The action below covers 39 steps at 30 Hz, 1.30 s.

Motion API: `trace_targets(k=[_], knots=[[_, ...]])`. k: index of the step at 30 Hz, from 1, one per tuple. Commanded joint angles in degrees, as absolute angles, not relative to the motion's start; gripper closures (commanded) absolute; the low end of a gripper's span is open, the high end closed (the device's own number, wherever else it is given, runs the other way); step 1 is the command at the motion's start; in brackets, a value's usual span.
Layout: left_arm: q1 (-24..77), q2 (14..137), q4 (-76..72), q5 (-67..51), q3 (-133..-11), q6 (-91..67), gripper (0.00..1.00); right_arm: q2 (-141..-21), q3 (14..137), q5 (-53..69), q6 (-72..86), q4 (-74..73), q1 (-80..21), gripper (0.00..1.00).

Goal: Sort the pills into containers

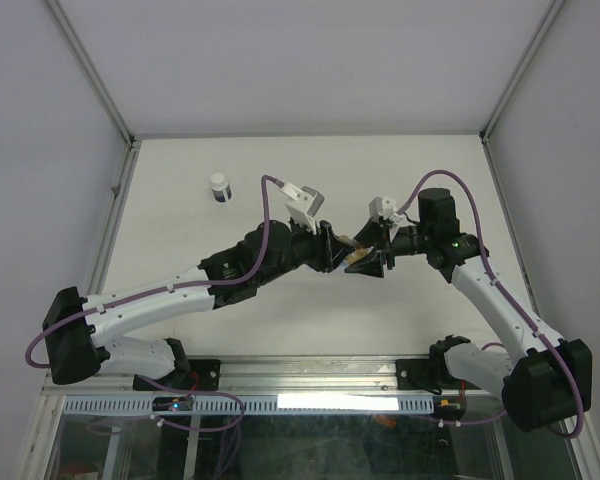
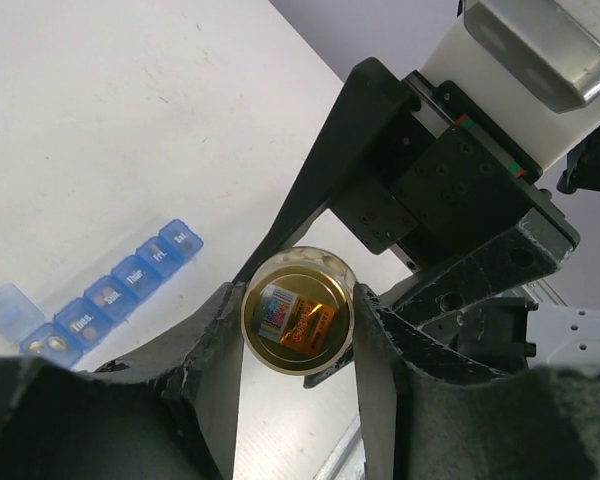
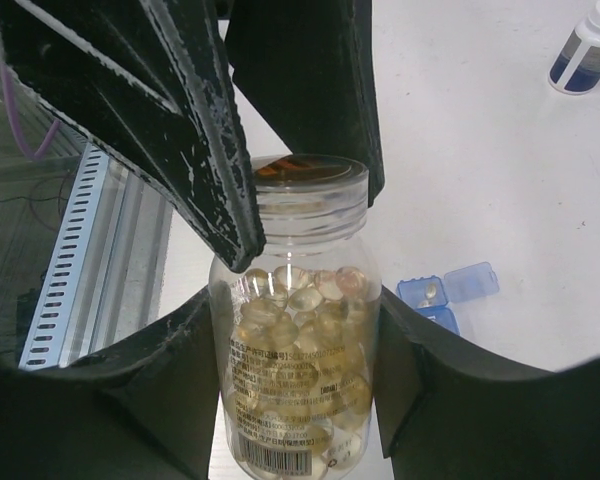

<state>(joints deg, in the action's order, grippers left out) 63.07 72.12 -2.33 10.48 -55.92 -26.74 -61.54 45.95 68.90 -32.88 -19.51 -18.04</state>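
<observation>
Right pincer (image 3: 298, 330) pinches a clear bottle (image 3: 298, 420) of amber pills (image 3: 302, 300); left pincer (image 2: 296, 305) flanks its lid (image 2: 298, 312), grip unclear. The blue pill organiser (image 2: 115, 292) lies beneath both on the white table (image 1: 280, 170), between grey walls. The left wrist view shows its day labels; the top view hides it

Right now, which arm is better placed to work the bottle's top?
Left. The left gripper flanks the bottle at its top end, jaws either side of the rim. The right gripper is clamped round the bottle's body, so it probably should just hold.
</observation>
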Motion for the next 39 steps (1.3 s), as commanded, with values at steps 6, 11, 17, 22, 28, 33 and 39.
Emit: trace_targets(k=[6,11,17,22,28,33,39], knots=[[63.81,71.73,-1.84,-7.08,-59.06,-10.65,0.82,-61.0,47.55,69.7,-32.61,-17.49,-17.75,1.0],[63.68,72.22,6.64,-28.57,-59.63,18.09,0.78,-60.82,47.56,69.78,-32.52,-17.45,-17.76,1.0],[60.05,74.85,13.87,-33.06,-64.55,30.7,0.57,-60.66,47.55,69.7,-32.52,-17.4,-17.7,1.0],[58.62,71.66,5.07,-26.09,-63.1,22.77,0.2,-60.48,47.59,69.79,-32.59,-17.44,-17.67,1.0],[58.54,61.72,-11.48,-15.19,-52.78,7.27,0.01,-60.42,47.56,69.94,-32.61,-17.49,-17.67,1.0],[58.51,58.47,-19.3,-6.97,-47.25,-8.69,0.01,-60.56,47.56,69.93,-32.61,-17.47,-17.67,1.0],[59.33,63.29,-12.92,-0.8,-52.13,-18.68,0.09,-60.56,47.54,69.87,-32.5,-17.36,-17.67,1.0]])
